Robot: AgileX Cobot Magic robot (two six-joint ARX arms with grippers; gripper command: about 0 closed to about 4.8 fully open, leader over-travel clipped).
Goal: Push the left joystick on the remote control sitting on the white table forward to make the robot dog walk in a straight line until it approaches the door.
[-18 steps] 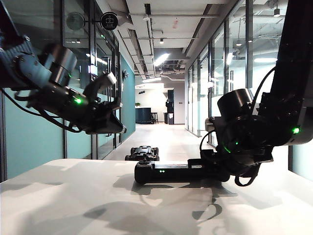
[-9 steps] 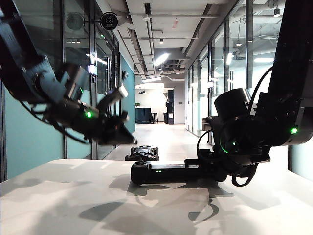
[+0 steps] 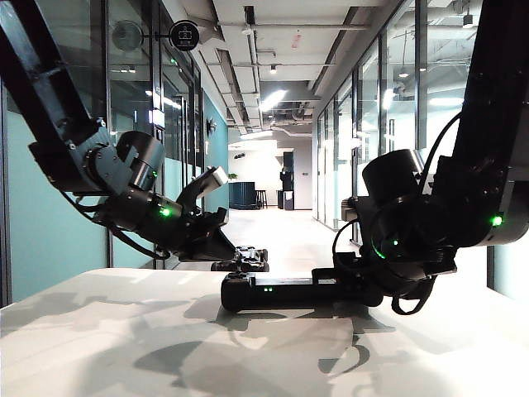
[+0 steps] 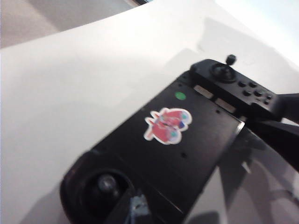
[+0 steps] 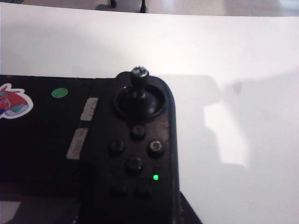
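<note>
The black remote control [image 3: 273, 291] lies on the white table [image 3: 124, 347], two green lights on its near side. My right gripper [image 3: 351, 281] is shut on its right end, just below the right stick [image 5: 139, 74]. My left gripper [image 3: 230, 246] slants down over the left end. Its fingers come together in one narrow point [image 4: 135, 207] right beside the left joystick [image 4: 108, 183]; I cannot tell if they touch. A reddish sticker [image 4: 167, 125] marks the remote's middle. The robot dog [image 3: 241, 258] stands low on the corridor floor beyond the table's far edge.
A long corridor with glass walls on both sides runs straight away behind the robot dog. The table's far edge [image 3: 149, 270] lies just beyond the remote. The right arm's finger [image 4: 280, 135] reaches in at the remote's right end.
My left arm has come down and to the right, from well above the table to just over the remote's left end. The remote slid slightly left. The right arm barely moved.
</note>
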